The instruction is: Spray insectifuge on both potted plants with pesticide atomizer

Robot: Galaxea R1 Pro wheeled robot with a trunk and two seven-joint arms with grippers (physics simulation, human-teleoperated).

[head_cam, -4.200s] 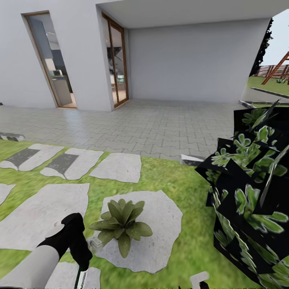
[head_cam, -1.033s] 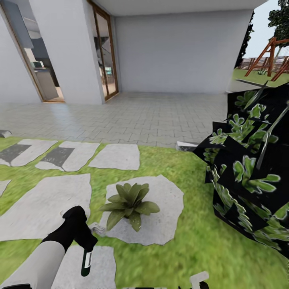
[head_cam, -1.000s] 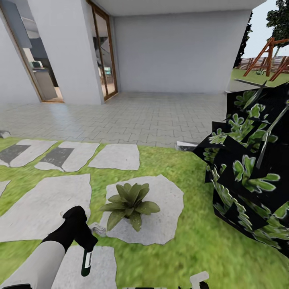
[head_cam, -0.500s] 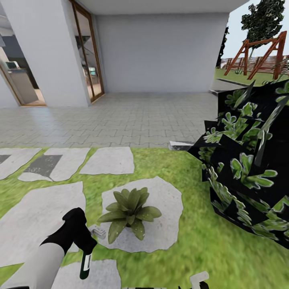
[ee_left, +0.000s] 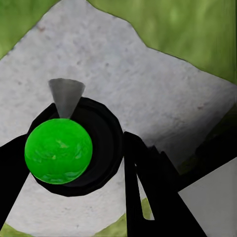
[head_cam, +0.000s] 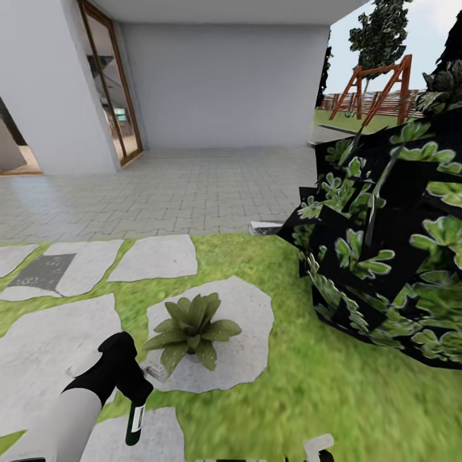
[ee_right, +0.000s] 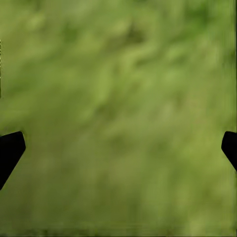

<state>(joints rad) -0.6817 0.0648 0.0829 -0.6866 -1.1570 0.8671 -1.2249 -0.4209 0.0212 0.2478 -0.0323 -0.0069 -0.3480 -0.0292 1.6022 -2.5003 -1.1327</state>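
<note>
The left gripper [head_cam: 131,399] is hanging low at the near left of the head view, its black fingers [ee_left: 143,182] closing on the pesticide atomizer [head_cam: 135,423], a slim dark bottle with a white label that is pointing downward over a grey stone slab [head_cam: 45,350]. In the left wrist view the atomizer [ee_left: 59,150] is showing end-on as a bright green dome inside a black ring, sitting between the two fingers above pale stone. Just beyond that hand, one potted plant [head_cam: 191,328] is sitting on a rounded stone slab [head_cam: 247,321] in the lawn [head_cam: 289,398], its pointed green leaves spreading low and its pot hiding beneath them. A large dark shrub [head_cam: 385,244] with pale green leaf patches is standing to the right of the plant, well apart from it. Grey paving [head_cam: 192,192] is leading to a white house wall, and a wooden swing frame [head_cam: 378,80] is standing far behind. The right gripper's fingertips [ee_right: 10,150] are sitting wide apart at the frame edges over blurred grass, holding nothing.
</note>
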